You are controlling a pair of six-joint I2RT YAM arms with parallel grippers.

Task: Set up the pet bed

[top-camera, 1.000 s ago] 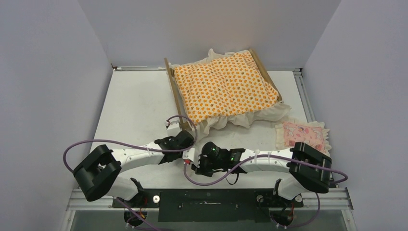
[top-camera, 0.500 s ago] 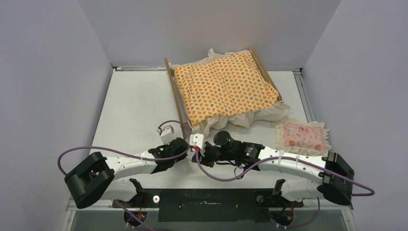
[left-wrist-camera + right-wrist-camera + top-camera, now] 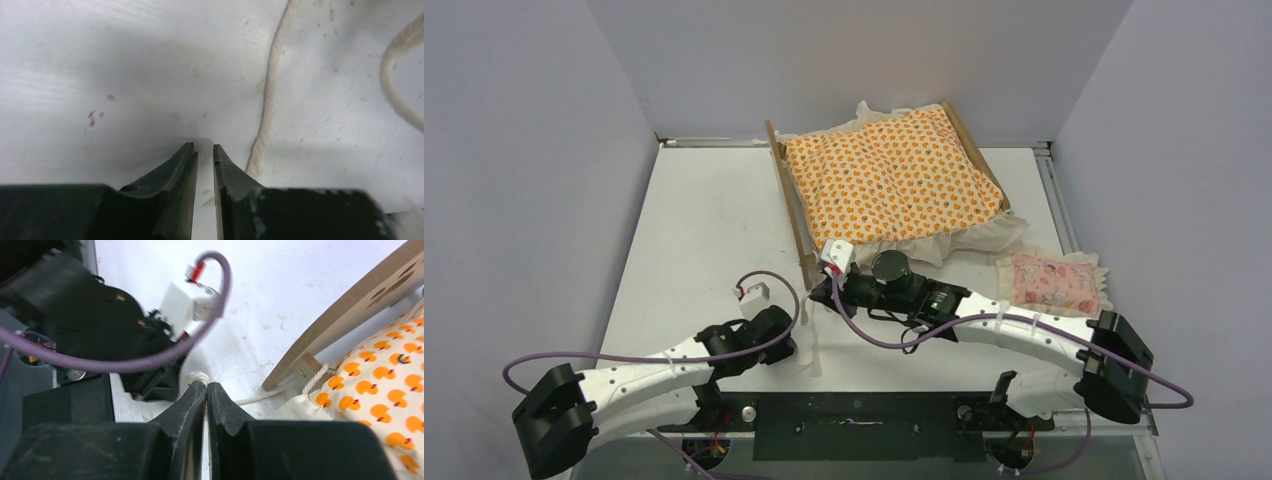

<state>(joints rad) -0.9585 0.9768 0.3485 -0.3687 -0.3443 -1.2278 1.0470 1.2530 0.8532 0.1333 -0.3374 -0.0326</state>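
Pet bed (image 3: 790, 198) unmoved; left end effector (image 3: 205, 148) retreated, narrowly ajar; right end effector (image 3: 206, 385) advanced, pinching cord (image 3: 250, 400).

A flat white tabletop (image 3: 694, 220), flecked with small dark specks, fills a booth enclosed by plain pale lavender-grey panels: a left wall (image 3: 514, 150), a back wall (image 3: 854, 50) and a right wall (image 3: 1184, 150). A silver metal rail (image 3: 709, 142) lines the far edge, a second rail (image 3: 1054, 195) the right side; a black metal plate (image 3: 854, 425) spans the near edge. Even, diffuse light throws only soft shadows.
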